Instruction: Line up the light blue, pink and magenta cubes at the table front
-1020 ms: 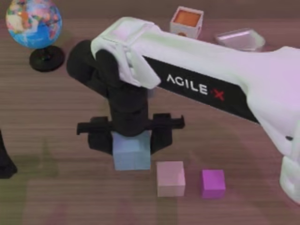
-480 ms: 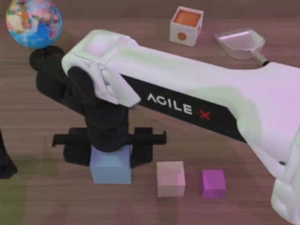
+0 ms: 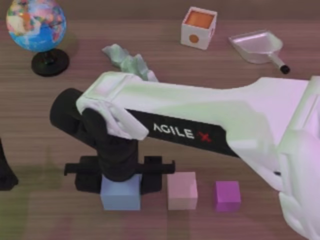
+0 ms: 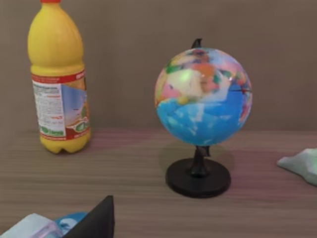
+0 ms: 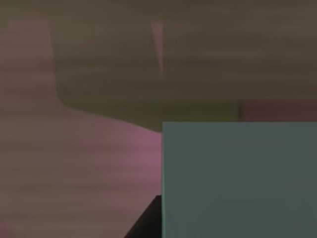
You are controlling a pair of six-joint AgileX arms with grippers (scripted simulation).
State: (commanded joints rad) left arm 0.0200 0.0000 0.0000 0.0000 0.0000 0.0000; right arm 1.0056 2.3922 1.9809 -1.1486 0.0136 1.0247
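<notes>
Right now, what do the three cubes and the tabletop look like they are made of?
The light blue cube, pink cube and magenta cube show flat, even colour with no shine: matte, perhaps painted wood or plastic; the look leaves it open. The table appears to be dull brown wood or a wood-grain laminate, given its fine horizontal streaks.

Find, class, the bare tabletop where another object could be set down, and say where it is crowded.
Free: between the globe and the white box, and front-left of the light blue cube. Crowded: the front row, where the right gripper straddles that cube beside the pink cube and magenta cube.
</notes>
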